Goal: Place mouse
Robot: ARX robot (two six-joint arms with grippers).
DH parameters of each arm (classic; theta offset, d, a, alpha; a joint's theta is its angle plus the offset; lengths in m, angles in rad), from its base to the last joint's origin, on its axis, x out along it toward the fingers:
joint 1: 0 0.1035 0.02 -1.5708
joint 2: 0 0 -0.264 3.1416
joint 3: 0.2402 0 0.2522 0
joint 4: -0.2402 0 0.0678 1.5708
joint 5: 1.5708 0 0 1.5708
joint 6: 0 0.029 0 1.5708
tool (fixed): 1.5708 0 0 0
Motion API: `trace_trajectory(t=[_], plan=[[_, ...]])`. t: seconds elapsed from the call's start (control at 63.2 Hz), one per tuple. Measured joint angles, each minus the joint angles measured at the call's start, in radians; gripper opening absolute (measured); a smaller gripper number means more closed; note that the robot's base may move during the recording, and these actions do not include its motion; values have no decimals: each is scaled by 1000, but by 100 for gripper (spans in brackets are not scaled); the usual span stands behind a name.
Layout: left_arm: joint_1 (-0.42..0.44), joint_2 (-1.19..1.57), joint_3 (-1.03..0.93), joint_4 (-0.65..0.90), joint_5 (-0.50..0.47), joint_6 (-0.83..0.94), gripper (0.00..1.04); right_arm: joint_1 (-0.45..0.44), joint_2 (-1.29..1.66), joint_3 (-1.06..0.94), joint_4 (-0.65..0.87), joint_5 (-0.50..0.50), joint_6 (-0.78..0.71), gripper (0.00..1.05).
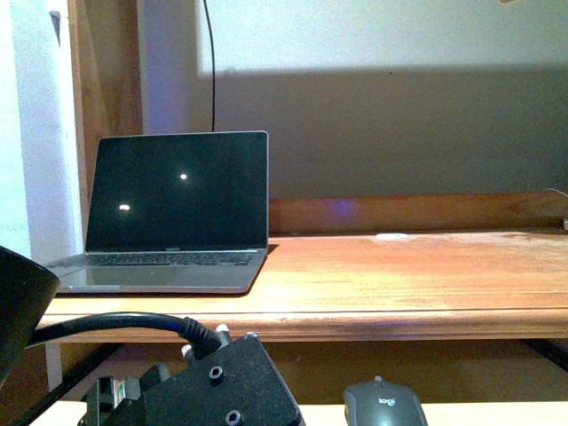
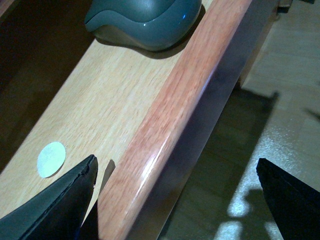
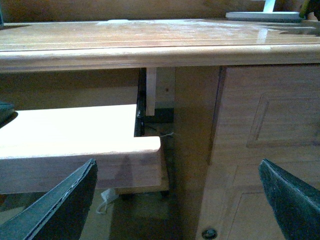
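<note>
The mouse (image 1: 383,404), dark grey with a low dome, lies on the pale pull-out shelf (image 1: 479,414) under the desk, at the bottom of the front view. The left wrist view shows the mouse (image 2: 145,20) close to the shelf's reddish front edge (image 2: 170,130). My left gripper (image 2: 175,200) is open and empty. It straddles that edge some way short of the mouse, with one finger (image 2: 60,205) over the shelf and the other over the floor. My right gripper (image 3: 175,200) is open and empty, and faces the shelf's end (image 3: 125,160) and the desk's cabinet.
An open laptop (image 1: 173,213) with a dark screen stands on the desk top (image 1: 399,275) at the left. A small flat white disc (image 2: 51,159) lies on the shelf near my left finger. The cabinet door (image 3: 265,150) stands beside the shelf. My left arm's black wrist (image 1: 213,390) fills the lower left.
</note>
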Motion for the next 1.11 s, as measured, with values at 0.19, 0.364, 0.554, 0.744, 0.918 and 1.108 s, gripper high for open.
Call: trace_trajectory(t=[0.19, 0.364, 0.554, 0.744, 0.918, 1.108], plan=[[-60, -61, -6, -20, 36, -174, 97, 0, 0, 0, 0, 0, 0, 97], [-76, -92, -3, 3, 15, -307, 97, 0, 0, 0, 0, 0, 0, 97], [-38, -133, 50, 91, -117, -421, 97, 0, 0, 0, 0, 0, 0, 97], [55, -184, 105, 185, -376, -498, 97, 0, 0, 0, 0, 0, 0, 97], [132, -305, 68, 276, -617, -484, 97, 0, 0, 0, 0, 0, 0, 97], [98, -521, -45, 254, -808, -439, 97, 0, 0, 0, 0, 0, 0, 97]])
